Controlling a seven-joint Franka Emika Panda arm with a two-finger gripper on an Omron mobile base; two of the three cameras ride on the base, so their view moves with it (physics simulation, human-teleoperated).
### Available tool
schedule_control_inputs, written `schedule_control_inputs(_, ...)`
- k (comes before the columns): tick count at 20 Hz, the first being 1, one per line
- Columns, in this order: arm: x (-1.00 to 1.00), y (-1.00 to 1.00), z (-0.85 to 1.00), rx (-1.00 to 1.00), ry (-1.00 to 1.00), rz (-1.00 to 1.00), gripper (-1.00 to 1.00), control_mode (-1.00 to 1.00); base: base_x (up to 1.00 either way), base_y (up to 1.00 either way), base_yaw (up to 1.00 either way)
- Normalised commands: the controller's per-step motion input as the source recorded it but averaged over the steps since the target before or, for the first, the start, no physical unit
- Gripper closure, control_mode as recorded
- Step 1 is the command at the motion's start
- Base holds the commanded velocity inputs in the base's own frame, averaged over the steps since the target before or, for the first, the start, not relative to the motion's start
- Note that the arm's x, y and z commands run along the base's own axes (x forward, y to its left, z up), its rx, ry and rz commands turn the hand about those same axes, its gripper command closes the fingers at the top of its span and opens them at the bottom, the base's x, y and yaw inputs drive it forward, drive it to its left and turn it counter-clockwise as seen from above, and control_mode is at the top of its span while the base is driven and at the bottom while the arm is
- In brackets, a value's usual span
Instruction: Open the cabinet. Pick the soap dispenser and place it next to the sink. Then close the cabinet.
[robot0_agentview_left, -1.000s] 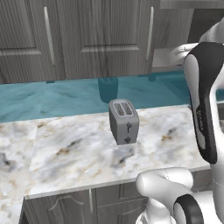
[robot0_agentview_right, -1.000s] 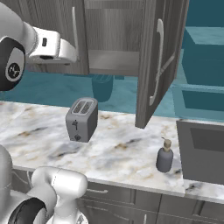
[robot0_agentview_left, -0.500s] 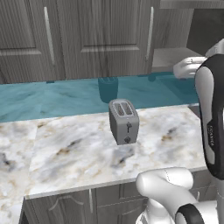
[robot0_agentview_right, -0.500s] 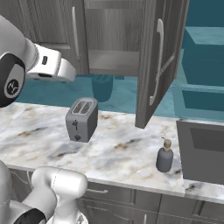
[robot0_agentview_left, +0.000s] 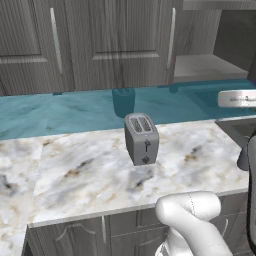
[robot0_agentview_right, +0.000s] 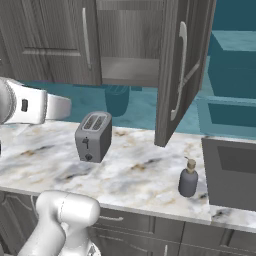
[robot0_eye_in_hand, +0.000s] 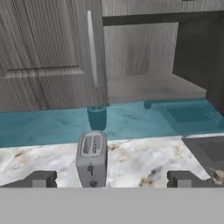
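While the cabinet (robot0_agentview_right: 150, 60) stands with its right door swung out, the soap dispenser (robot0_agentview_right: 188, 178) sits on the marble tabletop (robot0_agentview_right: 135, 175) just left of the sink (robot0_agentview_right: 232, 172); the gripper (robot0_eye_in_hand: 111, 179) hangs wide open, empty, facing the toaster (robot0_eye_in_hand: 92, 158)

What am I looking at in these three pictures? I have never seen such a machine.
It is a white robot arm in a simulated kitchen. Two cameras ride on its base, left and right; the third looks along its hand. On the white-and-brown marble worktop stand a grey two-slot toaster and a small grey soap bottle with a brass-coloured pump, beside the dark grey rectangular sink. The dark grey wood-grain wall cabinet has one door open. The pincer is open and holds nothing.
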Motion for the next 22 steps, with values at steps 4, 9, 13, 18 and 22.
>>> schedule_control_inputs(4,-0.77,-0.15,0.01,0.0,-0.14,-0.05,-1.0,-1.0,0.0,0.0,0.0)
schedule_control_inputs(9,-0.41,-0.02,0.03,0.0,-0.22,-0.04,-1.0,-1.0,0.0,0.0,0.0)
schedule_control_inputs(13,-0.46,-0.06,0.19,0.0,-0.22,-0.04,-1.0,-1.0,0.0,0.0,0.0)
schedule_control_inputs(18,-0.41,-0.19,0.06,0.0,-0.16,-0.08,-1.0,-1.0,0.0,0.0,0.0)
schedule_control_inputs(22,-0.38,-0.38,0.0,0.0,-0.06,-0.1,-1.0,-1.0,0.0,0.0,0.0)
